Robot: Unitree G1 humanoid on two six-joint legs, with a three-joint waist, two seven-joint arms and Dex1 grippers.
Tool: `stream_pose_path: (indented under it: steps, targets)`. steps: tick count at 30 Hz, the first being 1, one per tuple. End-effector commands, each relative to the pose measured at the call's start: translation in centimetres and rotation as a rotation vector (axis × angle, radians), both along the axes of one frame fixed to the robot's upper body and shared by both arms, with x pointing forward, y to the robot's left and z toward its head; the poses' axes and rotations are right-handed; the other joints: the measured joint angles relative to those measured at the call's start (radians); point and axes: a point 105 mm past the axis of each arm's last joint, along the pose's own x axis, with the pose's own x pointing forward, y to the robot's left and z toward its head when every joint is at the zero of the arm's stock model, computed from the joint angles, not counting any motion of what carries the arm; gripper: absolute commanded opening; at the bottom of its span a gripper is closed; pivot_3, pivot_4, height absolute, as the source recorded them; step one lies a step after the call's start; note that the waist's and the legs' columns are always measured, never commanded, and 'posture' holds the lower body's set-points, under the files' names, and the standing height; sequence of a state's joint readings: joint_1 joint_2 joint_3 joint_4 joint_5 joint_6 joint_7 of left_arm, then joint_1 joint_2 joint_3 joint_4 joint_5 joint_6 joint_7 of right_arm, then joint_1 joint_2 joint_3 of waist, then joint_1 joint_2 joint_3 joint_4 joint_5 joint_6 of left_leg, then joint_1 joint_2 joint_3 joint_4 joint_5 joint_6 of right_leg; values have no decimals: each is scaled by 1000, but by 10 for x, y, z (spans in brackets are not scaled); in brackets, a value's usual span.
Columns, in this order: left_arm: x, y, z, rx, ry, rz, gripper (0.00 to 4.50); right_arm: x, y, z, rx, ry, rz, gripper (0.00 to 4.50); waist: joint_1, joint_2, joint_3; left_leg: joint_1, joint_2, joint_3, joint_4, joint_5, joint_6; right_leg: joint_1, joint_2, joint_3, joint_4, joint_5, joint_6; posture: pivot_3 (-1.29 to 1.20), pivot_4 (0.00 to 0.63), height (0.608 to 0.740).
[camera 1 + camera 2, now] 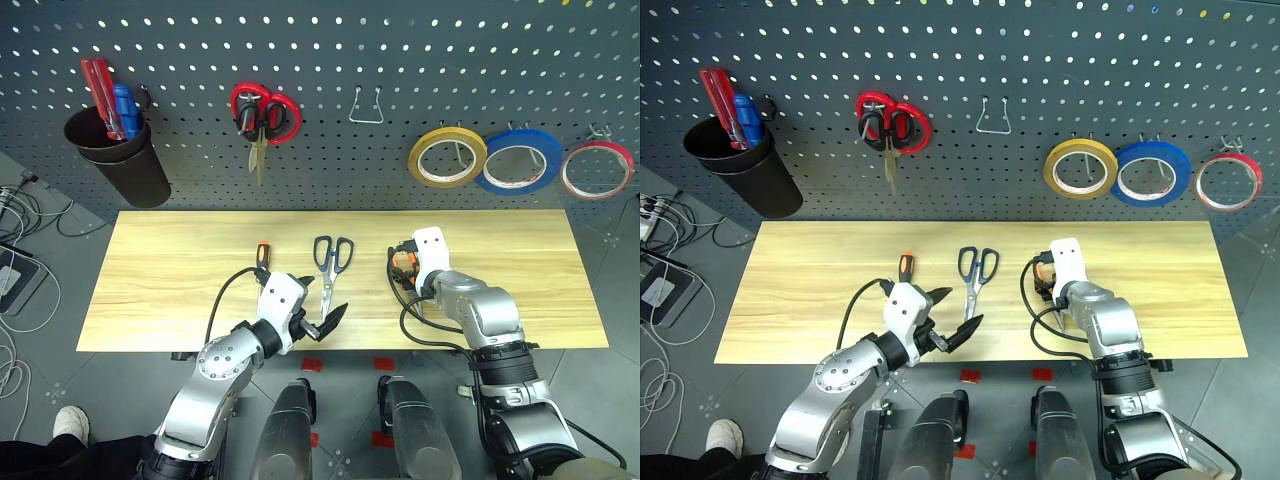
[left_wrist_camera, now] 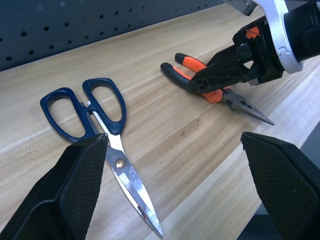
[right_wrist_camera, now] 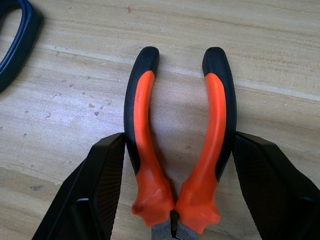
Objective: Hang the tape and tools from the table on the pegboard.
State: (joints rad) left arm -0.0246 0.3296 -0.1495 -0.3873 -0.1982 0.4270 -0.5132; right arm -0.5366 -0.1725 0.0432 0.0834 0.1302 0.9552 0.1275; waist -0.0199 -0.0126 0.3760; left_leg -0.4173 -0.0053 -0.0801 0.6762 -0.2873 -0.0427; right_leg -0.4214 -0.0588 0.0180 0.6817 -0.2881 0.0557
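Observation:
Orange-handled pliers (image 3: pixel 145 125) lie on the pale wood table (image 1: pixel 160 270). My right gripper (image 3: pixel 177 142) is closed on them, its black fingers (image 3: pixel 107 180) pressing the two spread handles from outside. Left of them lie dark-blue-handled scissors (image 1: pixel 330 262), and further left an orange-and-black screwdriver (image 1: pixel 262 255). My left gripper (image 2: pixel 175 200) hovers open near the table's front edge, over the scissors' blade tip, with nothing in it. The red tape (image 1: pixel 566 172) hangs on a hook at the far right of the dark pegboard (image 1: pixel 400 50).
On the pegboard hang a yellow roll (image 1: pixel 412 158), a blue roll (image 1: pixel 552 160), red-handled scissors (image 1: pixel 265 115), a bare wire hook (image 1: pixel 365 105) and a black cup (image 1: pixel 120 160) holding red and blue screwdrivers. Cables lie on the floor at the left.

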Motion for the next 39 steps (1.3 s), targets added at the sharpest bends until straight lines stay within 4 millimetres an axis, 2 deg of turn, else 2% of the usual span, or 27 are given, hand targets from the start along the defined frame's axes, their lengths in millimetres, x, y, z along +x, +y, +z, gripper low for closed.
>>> stream_pose_path:
  steps: [1,10,15,20,30,34,39]
  targets:
    - [-1,-4,6,-19,-23,-16,4500,3,-2,9,-21,-51,12,3019,0,0,0,0,0,0,0,0,0,0,0,0,0,0,0,125,417,740]
    - [-9,-8,16,-47,-38,-67,4500,-17,-7,35,-40,-182,186,3019,3,0,-1,-1,0,0,0,0,0,-1,-1,0,-1,0,0,108,354,740]
    - [-18,-4,23,-74,-37,-63,4500,-33,5,68,45,-329,281,3019,1,0,-4,-1,1,0,0,3,-5,-1,-1,0,-1,0,0,93,303,740]
    - [-14,5,37,-123,-52,-18,4500,-43,23,109,161,-509,329,3019,4,-2,-18,-2,1,-1,-1,5,-9,-1,-2,-2,-1,0,0,92,253,740]
    - [6,13,77,-179,-193,69,4500,-39,47,179,306,-865,275,3019,22,-6,-96,-3,-2,-1,-1,6,-11,-1,-2,-3,-2,0,0,125,142,740]
    - [16,16,96,-200,-257,106,4500,-35,47,207,324,-1012,238,3019,33,-7,-132,-3,-3,1,-1,6,-12,-1,-1,-4,-2,0,0,150,109,740]
    - [27,21,105,-196,-304,145,4500,-33,45,229,332,-1160,197,3019,46,-7,-173,0,-3,4,-4,7,-12,0,0,-3,-3,0,0,172,85,740]
